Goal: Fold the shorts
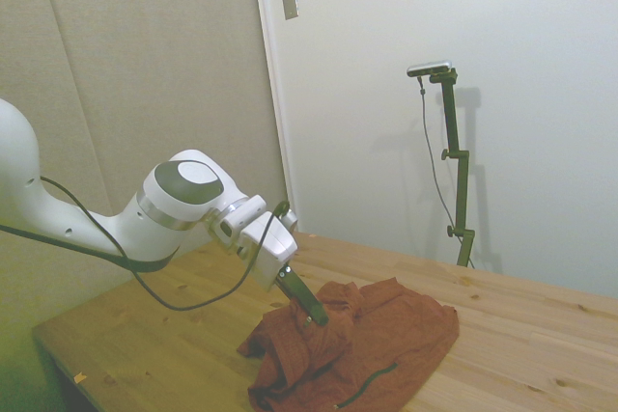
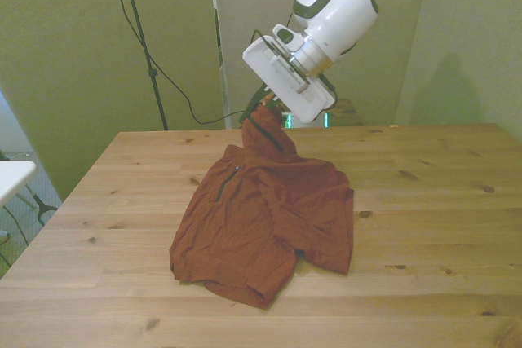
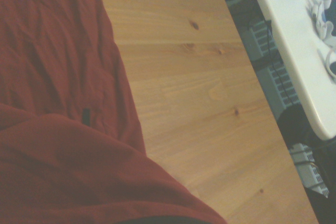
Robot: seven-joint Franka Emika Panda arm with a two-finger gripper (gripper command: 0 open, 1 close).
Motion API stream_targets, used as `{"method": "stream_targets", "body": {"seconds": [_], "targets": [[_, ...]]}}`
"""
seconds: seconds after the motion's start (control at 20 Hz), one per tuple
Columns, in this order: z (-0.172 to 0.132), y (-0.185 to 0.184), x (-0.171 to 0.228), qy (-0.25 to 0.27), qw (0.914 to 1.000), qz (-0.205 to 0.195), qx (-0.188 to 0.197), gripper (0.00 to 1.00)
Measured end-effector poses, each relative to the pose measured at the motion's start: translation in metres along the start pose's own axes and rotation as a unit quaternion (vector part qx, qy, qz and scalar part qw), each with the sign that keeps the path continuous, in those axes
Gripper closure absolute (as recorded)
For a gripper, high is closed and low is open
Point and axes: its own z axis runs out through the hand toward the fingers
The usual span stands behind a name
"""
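The rust-orange shorts [image 2: 261,218] lie rumpled on the wooden table [image 2: 432,201], mostly toward the front view's left. One waist corner is pulled up into a peak, and the half from the front view's right is drawn in but still lies mostly beside the other half. My gripper [image 2: 266,108] is shut on that raised corner, a little above the table's far side. A thin dark green zip line [image 2: 226,185] shows on the flat half. The side view has the gripper [image 1: 315,315] tilted down into the bunched shorts [image 1: 381,344]. The wrist view looks down on the shorts [image 3: 52,103] and bare wood.
A white table [image 2: 11,174] stands off the wooden table's edge at the front view's left, also seen as a white table [image 3: 294,40] in the wrist view with cables on it. Bare wood [image 2: 440,226] spans the front view's right half.
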Motion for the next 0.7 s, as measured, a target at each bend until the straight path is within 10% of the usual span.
{"method": "stream_targets", "body": {"seconds": [0.15,0.2,0.7], "targets": [[0.025,0.013,-0.003,-0.013,0.9998,-0.003,-0.015,1.0],[0.033,0.014,-0.006,-0.017,0.9998,-0.004,-0.013,0.0],[0.078,-0.01,-0.028,-0.042,0.9986,-0.03,-0.008,0.0]]}}
